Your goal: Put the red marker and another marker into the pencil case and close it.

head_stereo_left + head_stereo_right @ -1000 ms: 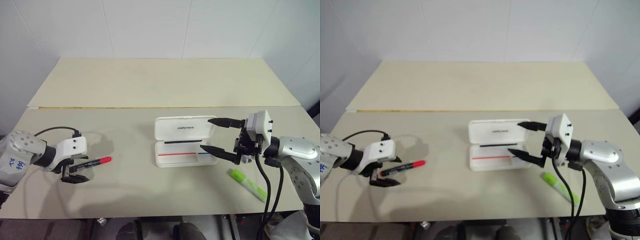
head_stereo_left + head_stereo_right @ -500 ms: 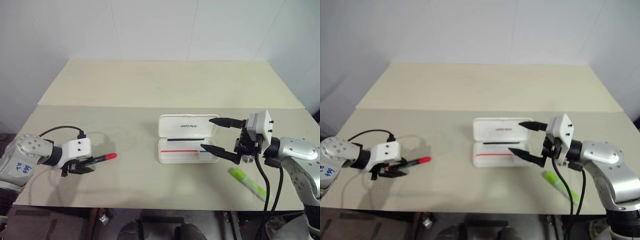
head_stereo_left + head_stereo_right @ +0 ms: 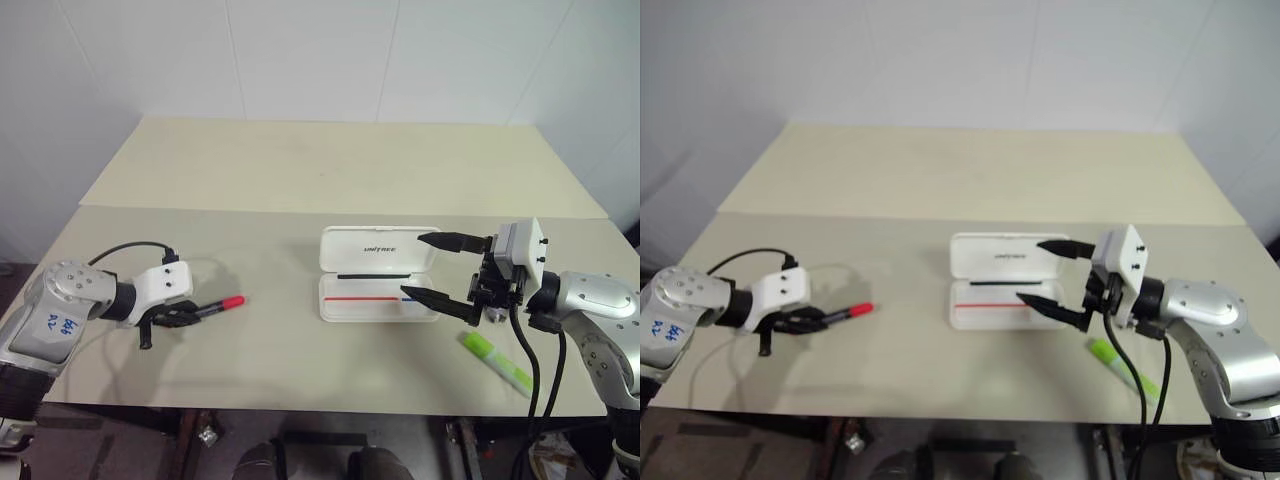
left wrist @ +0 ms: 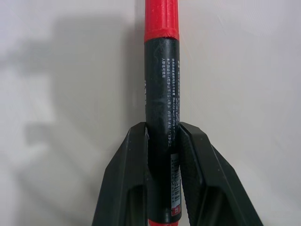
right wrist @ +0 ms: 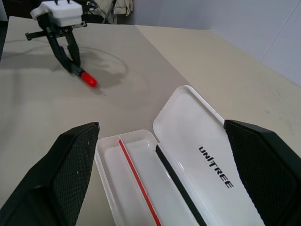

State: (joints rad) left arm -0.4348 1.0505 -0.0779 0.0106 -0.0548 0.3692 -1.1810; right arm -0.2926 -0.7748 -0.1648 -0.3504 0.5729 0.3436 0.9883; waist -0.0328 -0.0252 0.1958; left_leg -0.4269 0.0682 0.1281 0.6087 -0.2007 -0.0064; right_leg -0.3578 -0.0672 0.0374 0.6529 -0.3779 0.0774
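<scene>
The red marker (image 3: 218, 305), a black barrel with a red cap, lies low over the table at the left, cap end toward the pencil case. My left gripper (image 3: 176, 317) is shut on its black barrel; in the left wrist view both fingers (image 4: 127, 188) press against the red marker (image 4: 162, 108). The white pencil case (image 3: 378, 298) stands open mid-table, lid (image 3: 376, 248) laid back, with red and blue stripes inside. My right gripper (image 3: 412, 266) hovers open at the case's right end, holding nothing. The other marker, a lime-green highlighter (image 3: 497, 362), lies right of the case.
The beige table (image 3: 290, 345) has free surface between the left gripper and the case. A second, paler tabletop (image 3: 330, 160) adjoins behind it, up to the white wall. A black cable (image 3: 125, 252) loops off my left wrist.
My left gripper closed on the red marker's barrel and shifted right, toward the case, taking the marker with it. The right gripper stayed put. The camera view also shifted.
</scene>
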